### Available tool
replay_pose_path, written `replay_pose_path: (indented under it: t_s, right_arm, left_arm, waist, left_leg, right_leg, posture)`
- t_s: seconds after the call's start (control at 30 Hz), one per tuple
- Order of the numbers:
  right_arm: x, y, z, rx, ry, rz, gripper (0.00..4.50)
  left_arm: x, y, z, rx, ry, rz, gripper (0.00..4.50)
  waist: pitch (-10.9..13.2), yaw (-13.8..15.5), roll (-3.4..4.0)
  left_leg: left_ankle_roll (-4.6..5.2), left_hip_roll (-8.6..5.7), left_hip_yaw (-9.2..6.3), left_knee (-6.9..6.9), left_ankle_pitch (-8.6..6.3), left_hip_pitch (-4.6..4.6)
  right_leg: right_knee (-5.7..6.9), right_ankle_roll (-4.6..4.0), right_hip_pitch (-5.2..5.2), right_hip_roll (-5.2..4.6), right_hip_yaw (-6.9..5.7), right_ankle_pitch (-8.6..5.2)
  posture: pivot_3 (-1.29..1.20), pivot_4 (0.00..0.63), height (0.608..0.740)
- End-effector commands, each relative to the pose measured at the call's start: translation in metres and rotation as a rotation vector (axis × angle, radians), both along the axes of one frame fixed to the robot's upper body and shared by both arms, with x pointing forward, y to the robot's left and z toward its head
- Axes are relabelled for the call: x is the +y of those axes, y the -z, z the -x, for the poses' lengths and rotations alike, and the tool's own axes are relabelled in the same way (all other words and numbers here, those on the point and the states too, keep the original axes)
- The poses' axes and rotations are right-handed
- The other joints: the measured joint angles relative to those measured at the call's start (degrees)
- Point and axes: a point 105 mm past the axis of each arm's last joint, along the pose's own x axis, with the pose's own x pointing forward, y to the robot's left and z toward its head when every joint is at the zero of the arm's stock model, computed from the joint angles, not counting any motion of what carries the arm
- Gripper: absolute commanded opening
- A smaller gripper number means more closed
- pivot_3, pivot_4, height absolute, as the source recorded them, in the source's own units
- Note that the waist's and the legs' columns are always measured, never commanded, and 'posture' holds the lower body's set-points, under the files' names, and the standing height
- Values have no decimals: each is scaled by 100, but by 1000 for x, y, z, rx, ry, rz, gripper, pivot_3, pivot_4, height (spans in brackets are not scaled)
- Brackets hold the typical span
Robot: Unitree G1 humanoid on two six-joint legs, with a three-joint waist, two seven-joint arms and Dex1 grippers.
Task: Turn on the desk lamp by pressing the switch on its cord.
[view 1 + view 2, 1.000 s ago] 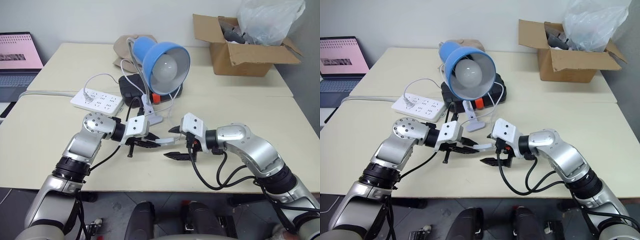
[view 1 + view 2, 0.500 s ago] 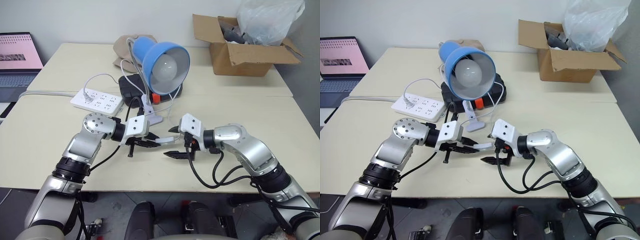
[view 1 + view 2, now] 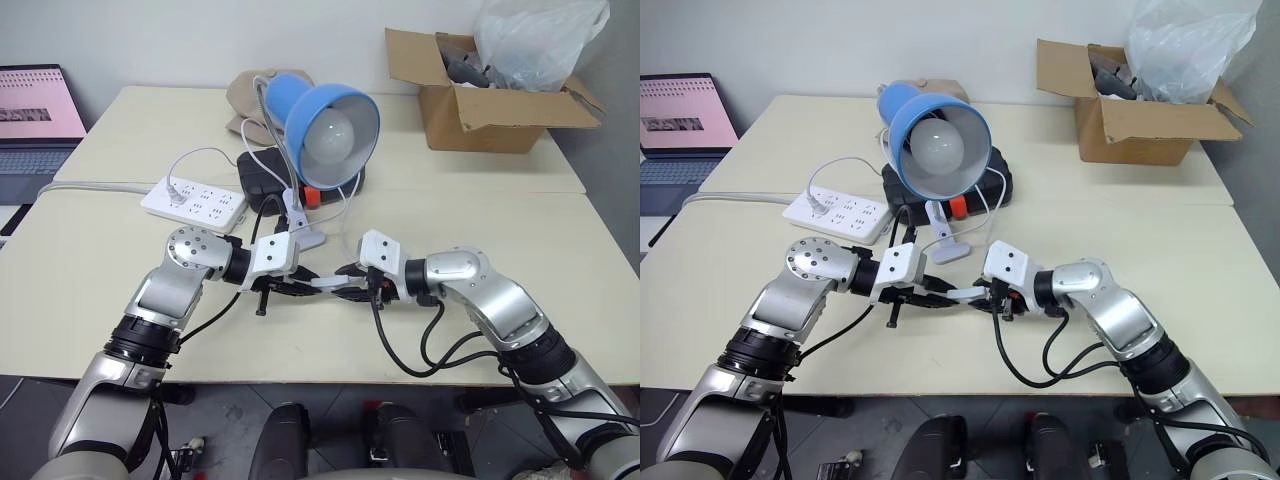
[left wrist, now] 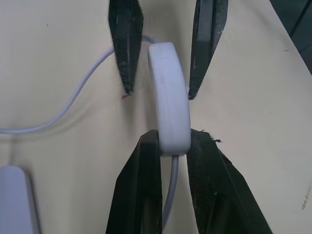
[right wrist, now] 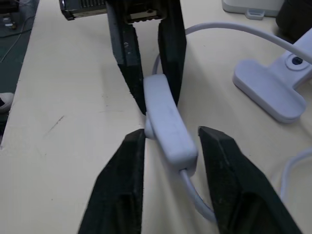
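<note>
Switch (image 4: 168, 112) sits just above the table (image 3: 90, 290), left hand (image 3: 308, 284) clenched on its near end, long axis running straight toward the right hand (image 3: 345, 291), whose fingers (image 5: 121, 185) straddle the far end, apparently not yet squeezing.

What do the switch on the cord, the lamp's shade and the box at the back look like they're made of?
The switch: smooth white plastic by its look, matte, with a moulded seam along its side. The desk lamp: its blue shade has an even, slightly glossy coat; painted metal or plastic, the look leaves that open. The box: brown corrugated cardboard, with creased flaps and raw edges.
</note>
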Motion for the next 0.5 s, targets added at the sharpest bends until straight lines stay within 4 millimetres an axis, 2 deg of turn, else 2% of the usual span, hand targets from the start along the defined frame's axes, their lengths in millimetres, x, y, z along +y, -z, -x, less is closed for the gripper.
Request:
replay_pose_path:
  t_s: [0.03,0.1,0.47,0.5]
  right_arm:
    - [2,-7,-1,-49,-26,0,798]
    - [2,-7,0,-50,-34,0,663]
    - [10,-15,7,-19,-77,-62,573]
    - [10,-16,7,-20,-79,-72,914]
  left_arm:
    - [-6,-12,1,-47,27,22,395]
    - [-6,-12,1,-48,28,21,395]
    - [-6,-13,2,-54,37,10,395]
    - [-6,-12,2,-58,40,1,395]
  waist:
    - [0,0,0]
    - [0,0,0]
    - [0,0,0]
    - [0,0,0]
  left_leg:
    - [0,0,0,0,0,0]
    - [0,0,0,0,0,0]
    - [0,0,0,1,0,0]
    - [0,0,0,1,0,0]
  right_leg:
    - [0,0,0,0,0,0]
    - [0,0,0,0,0,0]
    - [0,0,0,0,0,0]
    - [1,0,0,0,0,0]
  posture:
    - [0,150,740]
    - [0,150,740]
    - [0,150,740]
    - [0,150,740]
